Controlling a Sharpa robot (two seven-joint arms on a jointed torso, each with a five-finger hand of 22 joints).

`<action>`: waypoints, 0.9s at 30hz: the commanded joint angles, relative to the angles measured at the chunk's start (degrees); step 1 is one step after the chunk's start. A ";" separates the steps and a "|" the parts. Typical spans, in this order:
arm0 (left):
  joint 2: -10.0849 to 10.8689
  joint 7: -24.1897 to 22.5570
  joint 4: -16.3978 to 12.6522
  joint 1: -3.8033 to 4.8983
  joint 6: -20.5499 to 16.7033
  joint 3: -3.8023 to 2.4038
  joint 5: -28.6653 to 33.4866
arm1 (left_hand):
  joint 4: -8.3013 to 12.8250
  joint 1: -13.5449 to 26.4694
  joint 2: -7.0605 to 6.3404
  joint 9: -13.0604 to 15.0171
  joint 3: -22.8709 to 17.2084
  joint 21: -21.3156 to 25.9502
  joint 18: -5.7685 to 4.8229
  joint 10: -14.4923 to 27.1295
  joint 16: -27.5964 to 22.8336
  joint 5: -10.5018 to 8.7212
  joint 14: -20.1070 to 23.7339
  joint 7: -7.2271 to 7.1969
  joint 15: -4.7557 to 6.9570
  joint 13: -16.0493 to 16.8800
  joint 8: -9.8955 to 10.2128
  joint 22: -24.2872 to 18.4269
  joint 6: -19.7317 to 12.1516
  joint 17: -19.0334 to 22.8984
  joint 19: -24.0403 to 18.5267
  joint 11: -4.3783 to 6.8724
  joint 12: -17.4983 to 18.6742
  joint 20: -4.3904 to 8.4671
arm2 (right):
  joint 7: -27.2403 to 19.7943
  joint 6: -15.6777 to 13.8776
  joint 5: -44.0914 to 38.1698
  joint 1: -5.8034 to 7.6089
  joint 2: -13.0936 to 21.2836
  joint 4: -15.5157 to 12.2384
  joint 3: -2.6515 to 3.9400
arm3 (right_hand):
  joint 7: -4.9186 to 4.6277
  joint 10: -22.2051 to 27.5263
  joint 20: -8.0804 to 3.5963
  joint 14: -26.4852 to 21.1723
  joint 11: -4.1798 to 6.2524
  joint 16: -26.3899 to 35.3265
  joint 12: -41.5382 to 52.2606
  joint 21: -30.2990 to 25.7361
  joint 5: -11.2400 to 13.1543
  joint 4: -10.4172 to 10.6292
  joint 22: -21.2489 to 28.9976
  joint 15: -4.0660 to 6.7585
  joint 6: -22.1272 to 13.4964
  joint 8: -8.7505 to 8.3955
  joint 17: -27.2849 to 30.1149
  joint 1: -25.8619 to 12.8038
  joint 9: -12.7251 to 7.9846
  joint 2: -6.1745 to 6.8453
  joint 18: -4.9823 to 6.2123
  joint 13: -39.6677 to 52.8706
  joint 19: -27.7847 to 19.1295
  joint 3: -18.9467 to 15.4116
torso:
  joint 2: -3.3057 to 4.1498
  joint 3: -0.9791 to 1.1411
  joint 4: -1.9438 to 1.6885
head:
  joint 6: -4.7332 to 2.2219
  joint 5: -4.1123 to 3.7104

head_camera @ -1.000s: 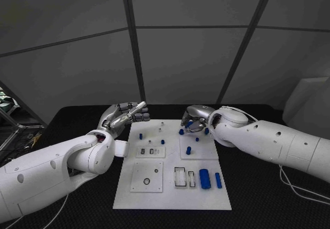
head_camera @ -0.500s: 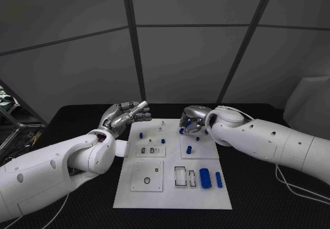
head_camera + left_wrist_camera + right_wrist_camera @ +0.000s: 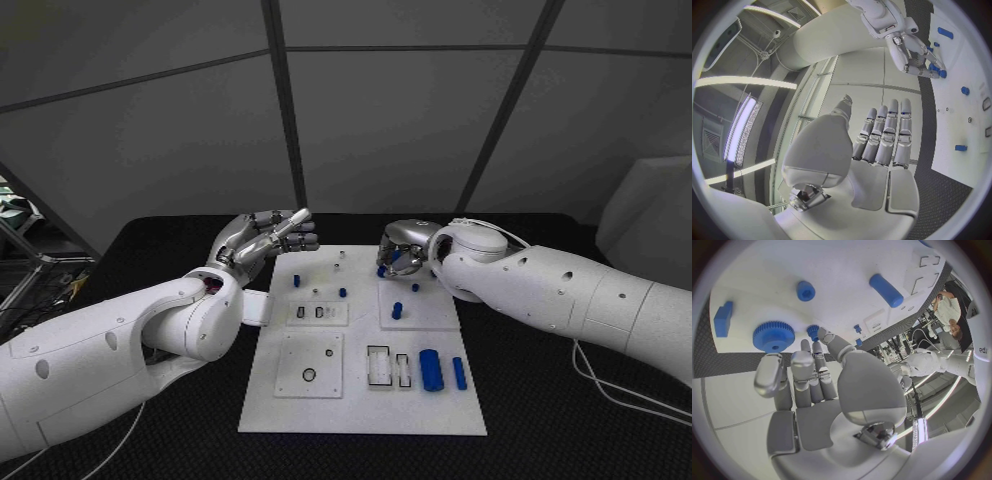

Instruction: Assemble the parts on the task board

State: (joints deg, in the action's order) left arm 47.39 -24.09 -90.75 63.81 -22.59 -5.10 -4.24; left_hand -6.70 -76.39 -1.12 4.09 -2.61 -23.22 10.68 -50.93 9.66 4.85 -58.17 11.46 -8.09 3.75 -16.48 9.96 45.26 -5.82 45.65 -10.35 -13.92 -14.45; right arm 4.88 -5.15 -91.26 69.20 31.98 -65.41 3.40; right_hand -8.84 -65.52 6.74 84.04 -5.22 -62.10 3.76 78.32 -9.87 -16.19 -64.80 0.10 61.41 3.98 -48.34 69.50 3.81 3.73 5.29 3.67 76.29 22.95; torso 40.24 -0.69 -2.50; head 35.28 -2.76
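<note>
Task board point(image 3: 361, 400) on black table point(image 3: 548, 420)

Left arm: I reach it in from about 8 o'clock, elbow bent.
Left robot hand point(image 3: 268, 238): raised, palm facing sideways, my fingers point(image 3: 887, 131) straight and side by side, holding nothing.
Right arm: comes in from 3 o'clock, wrist turned down.
Right robot hand point(image 3: 404, 250): palm down, my fingers point(image 3: 795, 374) partly curled, nothing between them.
</note>
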 commanded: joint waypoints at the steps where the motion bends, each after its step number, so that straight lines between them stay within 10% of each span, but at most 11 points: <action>1: 0.01 -0.09 -0.14 0.13 0.81 -0.08 -0.34 | 0.37 0.07 0.62 -0.05 0.02 -0.36 -0.25 -0.33 -0.19 0.31 0.04 1.18 -0.24 -0.07 0.27 0.08 0.33 0.00 0.37 -0.11 0.20 0.00 | -0.06 1.16 -0.50 0.07 -0.34 0.40 -0.01 | 0.20 -0.42 -0.09 0.94 -0.14 -0.53 -0.27 0.46 -0.25 0.02 -0.35 -0.51 -0.17 -0.28 -0.39 -0.15 -0.03 -0.62 -0.50 0.03 0.43 0.49 | 0.06 0.00 0.03 | 0.09 0.09; 27: 0.21 0.17 -0.18 0.30 1.01 -0.10 -0.34 | 0.42 0.10 0.71 -0.08 0.05 -0.40 -0.27 -0.31 -0.30 0.28 0.06 1.20 -0.26 -0.07 0.35 0.08 0.32 0.00 0.39 -0.14 0.34 0.00 | -0.65 1.75 -0.50 0.07 -1.92 2.30 -0.02 | 0.76 -3.60 -0.46 0.74 0.68 -4.35 0.01 2.86 -0.35 0.23 -4.37 0.02 1.06 -0.11 -3.79 -0.57 0.10 -2.11 -1.13 0.24 2.09 2.75 | 0.16 -0.04 0.06 | 0.64 0.25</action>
State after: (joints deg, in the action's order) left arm 47.60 -23.77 -90.84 63.99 -22.29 -5.12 -4.26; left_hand -6.70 -76.15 -0.89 4.10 -2.61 -23.44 10.68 -50.93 9.66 4.85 -58.17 11.46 -8.09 3.75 -16.49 9.96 45.25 -5.81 45.65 -10.35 -13.92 -14.45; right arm 4.69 -3.99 -91.44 69.14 30.13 -63.16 3.36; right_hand -8.12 -68.69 6.24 84.04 -4.54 -66.22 3.76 80.86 -9.84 -15.89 -68.97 0.10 62.14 3.98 -52.01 68.91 3.83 2.08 5.31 3.84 78.04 25.34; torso 40.43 -0.73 -2.46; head 35.88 -2.52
